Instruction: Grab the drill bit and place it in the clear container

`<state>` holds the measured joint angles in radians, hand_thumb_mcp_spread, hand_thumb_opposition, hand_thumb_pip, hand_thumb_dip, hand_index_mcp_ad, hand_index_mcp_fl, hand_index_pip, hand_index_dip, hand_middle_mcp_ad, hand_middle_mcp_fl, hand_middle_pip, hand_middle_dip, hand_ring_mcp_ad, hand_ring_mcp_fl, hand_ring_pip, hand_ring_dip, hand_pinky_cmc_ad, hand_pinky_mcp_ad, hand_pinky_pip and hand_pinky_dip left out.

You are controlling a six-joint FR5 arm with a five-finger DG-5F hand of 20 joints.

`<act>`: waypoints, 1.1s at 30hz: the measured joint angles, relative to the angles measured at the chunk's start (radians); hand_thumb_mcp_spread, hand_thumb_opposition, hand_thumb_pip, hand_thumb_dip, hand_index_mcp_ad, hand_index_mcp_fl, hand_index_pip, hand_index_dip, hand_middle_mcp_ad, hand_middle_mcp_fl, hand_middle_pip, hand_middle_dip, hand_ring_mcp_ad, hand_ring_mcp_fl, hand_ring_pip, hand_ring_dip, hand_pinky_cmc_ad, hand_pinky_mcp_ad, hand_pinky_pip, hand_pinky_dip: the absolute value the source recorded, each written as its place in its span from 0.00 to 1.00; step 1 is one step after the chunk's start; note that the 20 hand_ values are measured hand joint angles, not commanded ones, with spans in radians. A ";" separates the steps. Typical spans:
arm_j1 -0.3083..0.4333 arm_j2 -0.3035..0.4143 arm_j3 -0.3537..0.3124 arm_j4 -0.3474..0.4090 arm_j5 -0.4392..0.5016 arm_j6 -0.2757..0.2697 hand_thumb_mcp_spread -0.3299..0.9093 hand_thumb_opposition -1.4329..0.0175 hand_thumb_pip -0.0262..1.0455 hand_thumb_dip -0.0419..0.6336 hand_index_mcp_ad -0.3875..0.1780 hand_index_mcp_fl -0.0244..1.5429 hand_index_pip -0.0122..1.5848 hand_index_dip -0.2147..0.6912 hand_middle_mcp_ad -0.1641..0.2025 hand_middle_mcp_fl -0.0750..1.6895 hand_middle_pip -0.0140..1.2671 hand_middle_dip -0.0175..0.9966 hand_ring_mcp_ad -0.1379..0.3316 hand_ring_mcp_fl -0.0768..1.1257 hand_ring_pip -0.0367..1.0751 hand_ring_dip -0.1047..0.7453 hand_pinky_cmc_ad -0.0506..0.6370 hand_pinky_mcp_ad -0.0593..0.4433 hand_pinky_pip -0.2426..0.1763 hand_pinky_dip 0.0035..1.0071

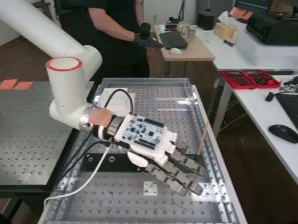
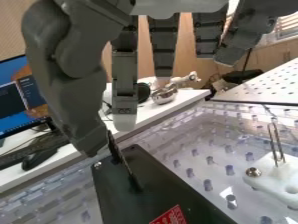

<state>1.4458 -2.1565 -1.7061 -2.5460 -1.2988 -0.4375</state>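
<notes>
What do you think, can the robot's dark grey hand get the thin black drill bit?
Probably yes: the hand's fingers are open, the drill bit is right by the thumb, and nothing seems to be in the way.

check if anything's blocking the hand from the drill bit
Nothing visible stands between them: the drill bit leans up from the black plate, its upper end right by the thumb of the hand; whether they touch is unclear.

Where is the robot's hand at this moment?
In the high view, the hand is in the lower half, just right of centre, over the perforated plate and beside the small white bracket.
</notes>
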 joint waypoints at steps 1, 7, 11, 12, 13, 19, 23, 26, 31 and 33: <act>0.000 0.001 -0.005 0.013 -0.002 -0.010 0.65 0.39 0.52 0.42 0.53 0.23 0.80 0.36 0.72 0.14 0.13 0.19 0.85 0.06 0.11 0.12 0.52 0.49 0.32 0.20; 0.000 0.008 -0.045 0.105 -0.012 -0.065 0.65 0.39 0.52 0.41 0.52 0.24 0.82 0.36 0.71 0.14 0.13 0.19 0.84 0.06 0.11 0.12 0.50 0.48 0.32 0.20; 0.001 0.008 -0.049 0.118 -0.011 -0.064 0.65 0.39 0.52 0.42 0.51 0.25 0.83 0.36 0.70 0.16 0.13 0.19 0.84 0.06 0.11 0.12 0.50 0.49 0.32 0.20; 0.001 0.007 -0.048 0.121 -0.012 -0.066 0.65 0.39 0.52 0.42 0.51 0.27 0.84 0.36 0.70 0.16 0.13 0.19 0.85 0.06 0.11 0.12 0.50 0.48 0.32 0.20; 0.002 0.006 -0.048 0.121 -0.012 -0.068 0.65 0.39 0.52 0.42 0.51 0.27 0.85 0.36 0.70 0.16 0.13 0.19 0.85 0.06 0.11 0.12 0.50 0.48 0.32 0.20; 0.002 -0.004 -0.035 0.113 -0.015 -0.073 0.67 0.38 0.52 0.41 0.49 0.29 0.88 0.36 0.70 0.16 0.13 0.20 0.86 0.07 0.11 0.12 0.50 0.49 0.35 0.19; 0.001 -0.011 -0.028 0.101 -0.025 -0.070 0.69 0.37 0.52 0.42 0.47 0.30 0.89 0.36 0.70 0.17 0.13 0.20 0.86 0.07 0.11 0.13 0.50 0.49 0.35 0.19; 0.000 -0.017 -0.023 0.095 -0.028 -0.069 0.68 0.37 0.52 0.42 0.47 0.30 0.89 0.36 0.70 0.17 0.13 0.20 0.86 0.08 0.11 0.13 0.50 0.48 0.34 0.19; 0.000 -0.020 -0.019 0.091 -0.027 -0.067 0.68 0.37 0.52 0.41 0.47 0.30 0.89 0.36 0.70 0.17 0.13 0.20 0.86 0.07 0.11 0.12 0.50 0.48 0.34 0.19; -0.001 -0.024 -0.014 0.087 -0.024 -0.066 0.68 0.37 0.52 0.41 0.47 0.30 0.88 0.34 0.70 0.17 0.13 0.20 0.86 0.07 0.11 0.12 0.50 0.48 0.35 0.19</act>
<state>1.4447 -2.1800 -1.7200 -2.4588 -1.3231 -0.5037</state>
